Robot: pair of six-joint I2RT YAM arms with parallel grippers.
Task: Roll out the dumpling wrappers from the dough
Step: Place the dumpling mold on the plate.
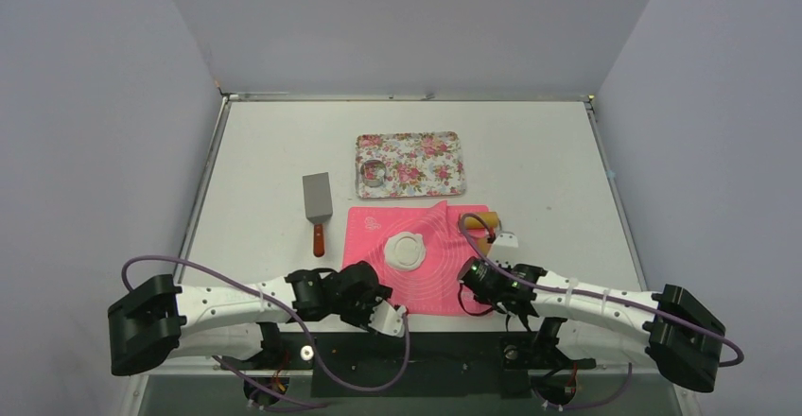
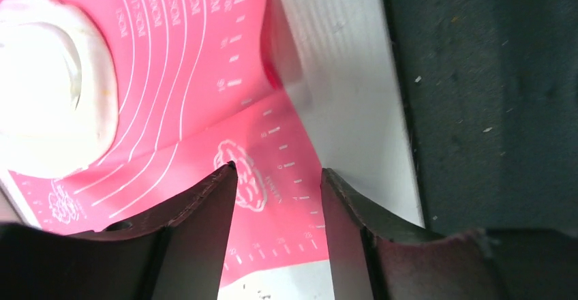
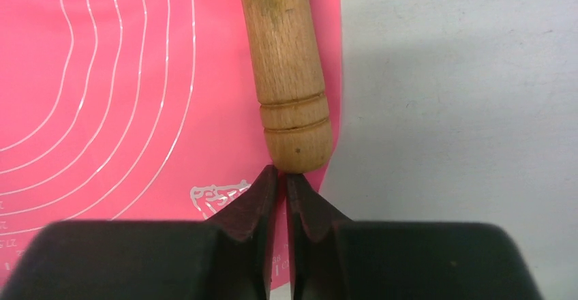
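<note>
The dough is a flattened white round with a circular outline pressed in its middle, lying in the centre of the pink mat. It also shows in the left wrist view. I cannot make out a separate dumpling wrapper. My left gripper is open and empty, low over the mat's near left corner. My right gripper is shut and empty. Its tips almost touch the near end of the wooden rolling pin, which lies along the mat's right edge.
A floral tray stands behind the mat with the metal ring cutter in its left end. A metal scraper with a red-brown handle lies left of the mat. The mat's far edge is bunched up right of the middle.
</note>
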